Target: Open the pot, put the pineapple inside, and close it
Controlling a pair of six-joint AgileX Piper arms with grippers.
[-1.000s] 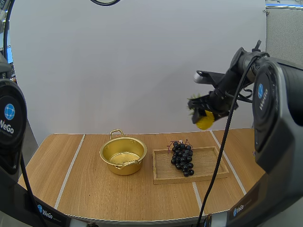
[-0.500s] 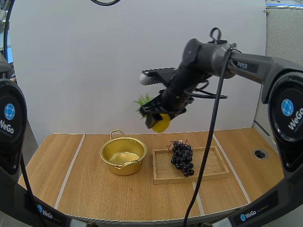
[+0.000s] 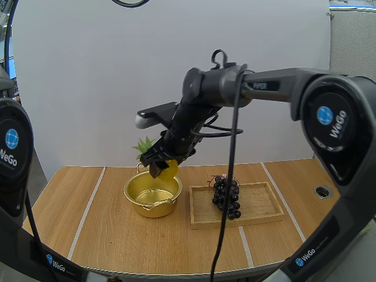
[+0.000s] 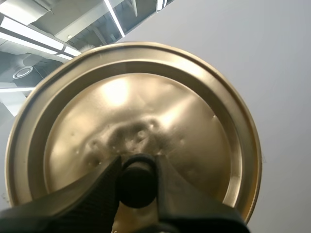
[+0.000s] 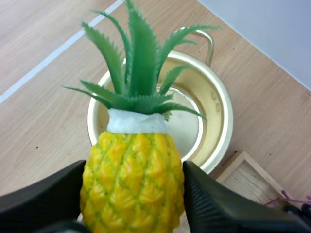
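Note:
My right gripper (image 3: 163,167) is shut on a small yellow pineapple (image 3: 170,170) with green leaves (image 3: 143,146), held just above the open gold pot (image 3: 153,192). In the right wrist view the pineapple (image 5: 133,179) sits pinched between the two black fingers (image 5: 221,206), directly over the pot (image 5: 214,111) and its empty inside. The left wrist view has my left gripper (image 4: 137,182) shut on the black knob (image 4: 137,184) of the gold lid (image 4: 136,126), held up in the air with its top toward the camera.
A wooden tray (image 3: 258,208) lies to the right of the pot with a bunch of dark grapes (image 3: 226,197) on it. The tray's corner (image 5: 245,177) is beside the pot in the right wrist view. A small hole (image 3: 321,191) marks the table's right edge.
My right arm has swung left and down with the pineapple, from above the tray's right side to just over the pot. Pot, tray and grapes have stayed put.

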